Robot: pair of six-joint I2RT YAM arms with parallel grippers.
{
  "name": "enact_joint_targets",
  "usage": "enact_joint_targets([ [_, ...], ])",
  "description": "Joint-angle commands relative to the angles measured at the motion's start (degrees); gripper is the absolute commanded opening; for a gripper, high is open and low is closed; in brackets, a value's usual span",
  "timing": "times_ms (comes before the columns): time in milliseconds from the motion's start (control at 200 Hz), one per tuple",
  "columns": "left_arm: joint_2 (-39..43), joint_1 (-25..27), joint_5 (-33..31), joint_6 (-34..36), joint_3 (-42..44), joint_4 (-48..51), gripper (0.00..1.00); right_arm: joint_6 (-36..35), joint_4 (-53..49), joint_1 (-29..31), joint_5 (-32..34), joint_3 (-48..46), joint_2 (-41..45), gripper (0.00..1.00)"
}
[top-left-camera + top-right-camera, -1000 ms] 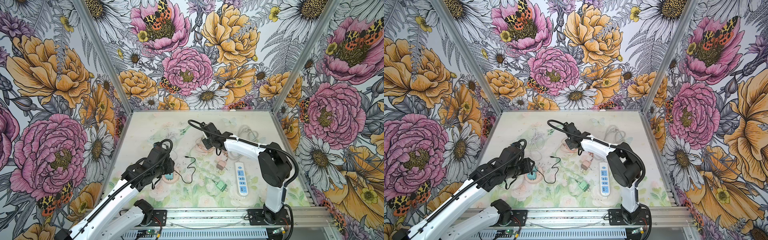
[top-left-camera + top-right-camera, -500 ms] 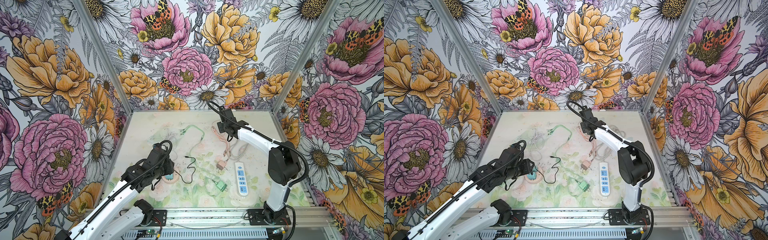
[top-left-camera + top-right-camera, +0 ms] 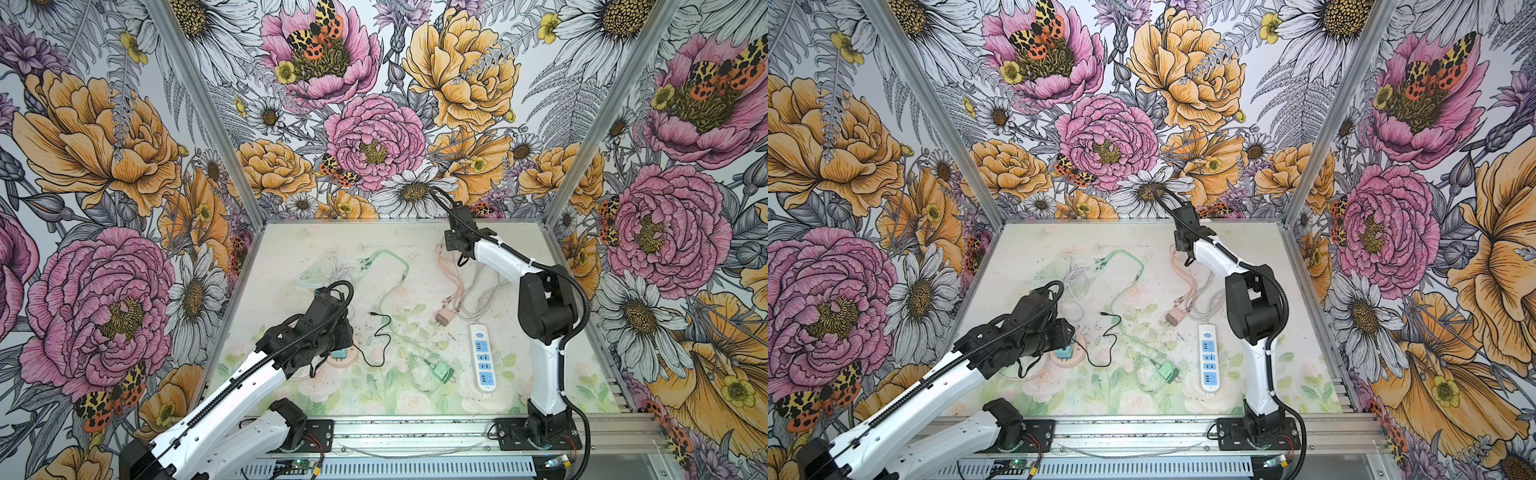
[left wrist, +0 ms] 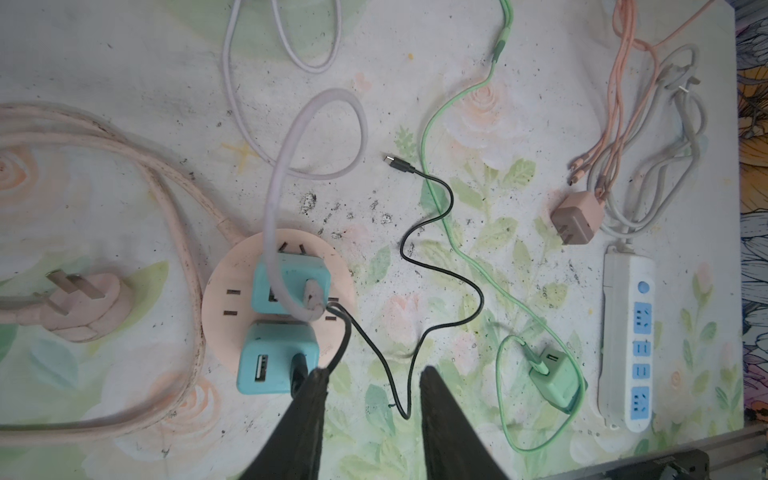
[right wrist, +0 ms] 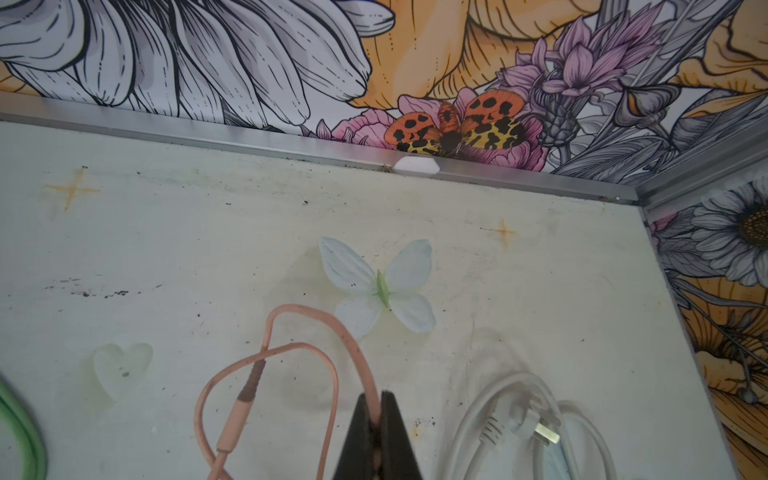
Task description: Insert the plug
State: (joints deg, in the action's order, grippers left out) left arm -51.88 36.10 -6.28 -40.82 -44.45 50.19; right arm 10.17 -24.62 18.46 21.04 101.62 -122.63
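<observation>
Two grippers: R gripper (image 5: 376, 415) pinches pink cable (image 5: 303, 308) near back wall (image 5: 457, 83); L gripper (image 4: 370, 386) part-open beside teal charger (image 4: 270, 357) on round pink socket (image 4: 216, 299), nothing between its jaws.

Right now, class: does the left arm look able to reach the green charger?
Probably yes. The left pincer hangs open and empty, and the green charger lies nearby on the table, with only its thin green cable looped around it.
</observation>
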Motion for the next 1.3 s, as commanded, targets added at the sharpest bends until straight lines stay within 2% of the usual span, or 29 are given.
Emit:
enact_joint_targets([
  [0, -2.04, 1.43, 0.32, -1.19, -0.83, -2.51, 0.40, 1.29, 1.13, -0.51, -1.57, 6.07, -2.23, 0.00],
  [230, -6.88, 4.01, 0.21, -1.70, -1.60, -5.81, 0.39, 1.50, 0.89, -1.27, -5.43, 15.36, -7.41, 0.00],
  [365, -10.19, 5.43, 0.36, -1.98, -2.16, -7.80, 0.39, 2.89, 0.36, -1.27, -7.62, 15.39, -8.36, 0.00],
  [530, -14.09, 6.96, -0.75, -1.44, -3.91, -9.48, 0.40, 4.70, 0.51, -1.26, -11.18, 8.51, -4.97, 0.03],
  [691, -19.67, 5.62, -0.73, 3.27, -6.56, -14.55, 0.41, 5.26, 0.57, -1.28, -11.28, -0.21, 0.49, 0.08],
  [761, -23.78, 4.16, -1.21, 5.30, -9.16, -15.11, 0.42, 5.27, 0.60, -1.27, -11.31, -4.39, 3.24, 0.17],
  [816, -27.54, 3.17, -1.24, 6.82, -11.70, -15.08, 0.42, 4.95, 0.63, -1.30, -11.66, -7.52, 5.54, 0.33],
  [866, -31.08, 2.50, -1.44, 8.18, -14.27, -15.00, 0.42, 4.16, 0.62, -1.25, -13.06, -10.52, 7.93, 0.39],
  [1131, -47.11, -1.33, -0.40, 11.42, -25.87, -14.60, 0.43, 2.67, 1.08, -1.37, -15.33, -24.91, 22.80, 0.46],
  [1291, -54.34, -1.68, -0.27, 11.99, -29.26, -14.37, 0.43, 5.61, 1.20, -1.28, -19.15, -33.15, 32.71, 0.50],
])
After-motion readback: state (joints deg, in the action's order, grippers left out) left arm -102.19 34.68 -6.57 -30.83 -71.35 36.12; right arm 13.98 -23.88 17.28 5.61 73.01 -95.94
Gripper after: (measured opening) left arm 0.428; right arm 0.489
